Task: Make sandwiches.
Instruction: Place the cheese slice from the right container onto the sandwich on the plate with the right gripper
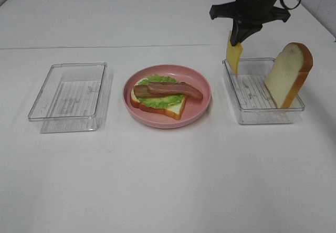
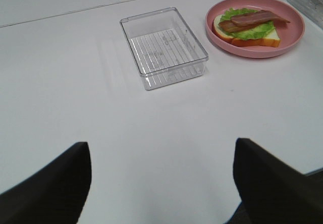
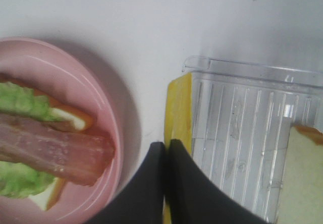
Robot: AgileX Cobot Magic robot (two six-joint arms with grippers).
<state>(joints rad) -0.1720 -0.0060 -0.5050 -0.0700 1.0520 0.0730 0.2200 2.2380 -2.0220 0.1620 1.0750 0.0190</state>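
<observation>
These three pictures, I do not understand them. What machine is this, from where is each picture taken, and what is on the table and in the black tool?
It is a robot with two arms, each ending in a grasping tool. One picture comes from a camera mounted high above the white table. The other two come from cameras on the wrists of the arms.

On the table stands a pink plate with a half-built sandwich: bread, lettuce and bacon. At its left is a clear tray with nothing in it. At its right a second tray holds a bread slice standing on edge.

The right tool is shut on a yellow cheese slice, lifted above that tray. The left tool is open and holds nothing.
</observation>
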